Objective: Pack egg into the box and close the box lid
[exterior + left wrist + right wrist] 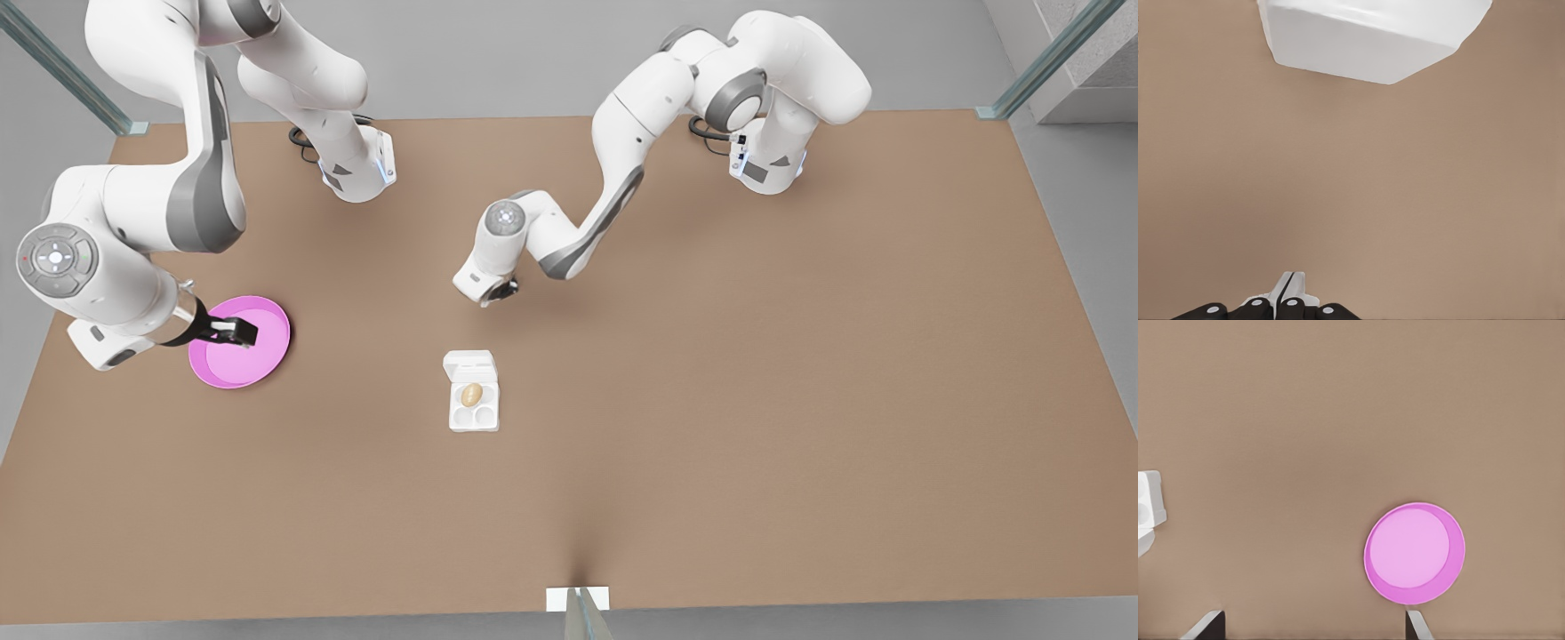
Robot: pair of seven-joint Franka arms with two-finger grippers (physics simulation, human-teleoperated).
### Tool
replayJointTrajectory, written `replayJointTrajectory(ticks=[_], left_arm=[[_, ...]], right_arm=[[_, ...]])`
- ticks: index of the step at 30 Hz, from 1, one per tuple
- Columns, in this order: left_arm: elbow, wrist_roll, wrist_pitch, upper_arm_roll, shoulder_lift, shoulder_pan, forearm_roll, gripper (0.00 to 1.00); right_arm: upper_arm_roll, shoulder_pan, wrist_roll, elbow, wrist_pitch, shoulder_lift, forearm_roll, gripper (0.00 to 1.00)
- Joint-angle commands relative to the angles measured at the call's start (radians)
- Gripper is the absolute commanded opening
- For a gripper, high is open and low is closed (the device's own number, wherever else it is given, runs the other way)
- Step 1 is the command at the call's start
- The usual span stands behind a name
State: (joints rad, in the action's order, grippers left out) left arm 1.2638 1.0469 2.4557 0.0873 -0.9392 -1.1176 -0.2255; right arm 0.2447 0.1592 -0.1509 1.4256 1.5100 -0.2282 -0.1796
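Your egg (471, 394) sits in a back cup of the box (474, 405) at mid-counter (711, 400), the lid (469, 364) folded open behind it. Your left gripper (500, 291), jaws clenched together on nothing, hangs behind the lid. Your right gripper (238, 332), jaws released wide, hovers over the pink plate (267, 331).
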Motion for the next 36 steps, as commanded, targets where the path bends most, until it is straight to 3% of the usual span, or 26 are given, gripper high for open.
replayJointTrajectory(ticks=[1,15,21,36], left_arm=[[-0.007,0.571,0.177,0.003,-0.001,0.001,0.057,0.21],[-0.011,0.364,0.177,0.014,-0.013,0.062,0.130,0.21],[-0.115,0.159,0.174,-0.004,-0.092,0.073,0.129,0.21],[-0.181,0.145,0.164,-0.044,-0.124,0.160,0.129,0.21]], right_arm=[[0.001,0.000,0.056,0.000,-0.022,0.001,0.002,1.00],[-0.001,0.002,0.056,0.000,-0.024,0.001,0.000,1.00],[-0.001,-0.001,0.056,0.000,-0.024,0.001,0.000,1.00],[0.005,-0.010,0.056,0.000,-0.024,0.001,0.002,1.00]])
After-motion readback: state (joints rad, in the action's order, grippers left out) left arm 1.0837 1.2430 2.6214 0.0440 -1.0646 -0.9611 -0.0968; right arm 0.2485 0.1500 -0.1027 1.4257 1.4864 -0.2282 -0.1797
